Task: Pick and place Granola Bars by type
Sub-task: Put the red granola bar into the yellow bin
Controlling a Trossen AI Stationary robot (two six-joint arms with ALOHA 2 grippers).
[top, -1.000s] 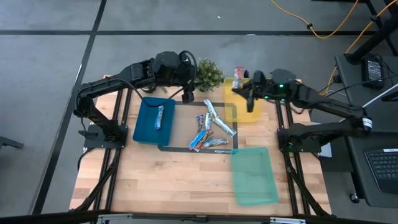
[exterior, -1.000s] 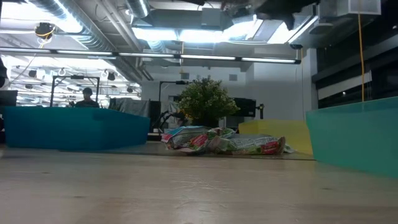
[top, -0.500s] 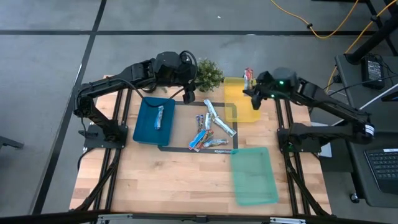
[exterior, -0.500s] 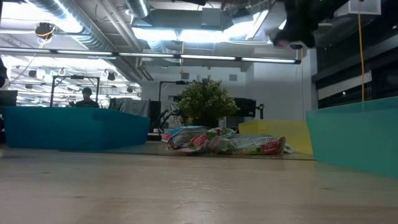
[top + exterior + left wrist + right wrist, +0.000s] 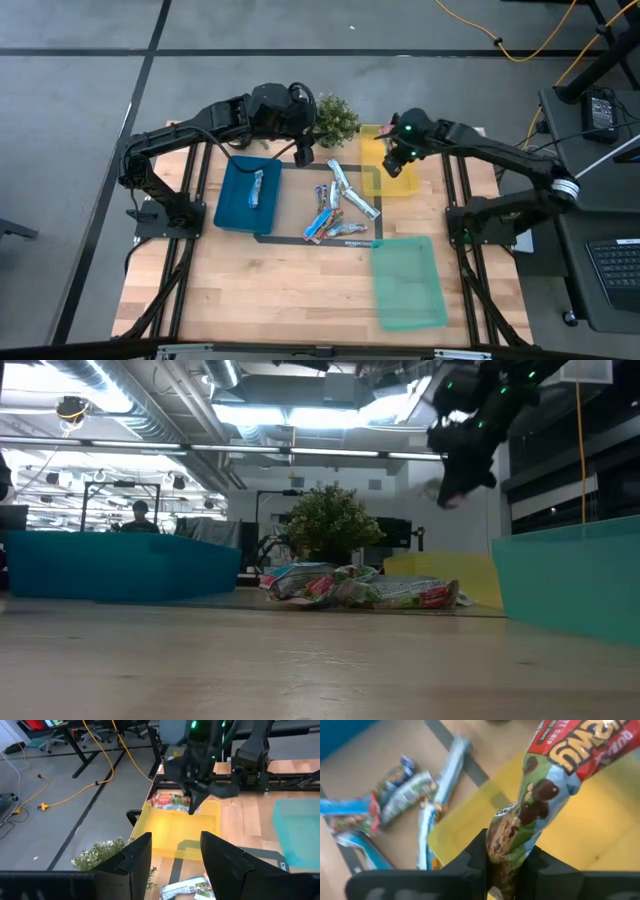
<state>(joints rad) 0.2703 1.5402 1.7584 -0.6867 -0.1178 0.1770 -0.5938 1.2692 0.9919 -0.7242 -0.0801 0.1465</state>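
Several granola bars [image 5: 340, 205] lie in a loose pile on the table's middle, also in the low view [image 5: 360, 588]. One bar [image 5: 257, 188] rests flat in the blue tray [image 5: 235, 205]. My right gripper [image 5: 395, 160] hangs over the yellow tray [image 5: 388, 186], shut on a bar with a red, green and brown wrapper [image 5: 545, 775]. My left gripper [image 5: 300, 155] hovers open and empty near the table's far edge, between the blue tray and the pile; its fingers frame the left wrist view [image 5: 176, 865]. My right gripper pinches the red-and-green bar between its two fingers at one end [image 5: 509, 845]. The rest of the bar juts out past the fingertips. In the left wrist view the bar [image 5: 170, 800] lies about level, lifted clear above the yellow tray [image 5: 180, 832].
A green tray [image 5: 408, 285] sits on the table's near right part. A small potted plant [image 5: 335, 118] stands at the far edge between the two arms. Bare wood lies along the near left side [image 5: 260, 290].
My right arm has come down, carrying the bar from the yellow tray's far left corner to a point low over that tray; in the low view the gripper has dropped into sight. The pile has not moved.
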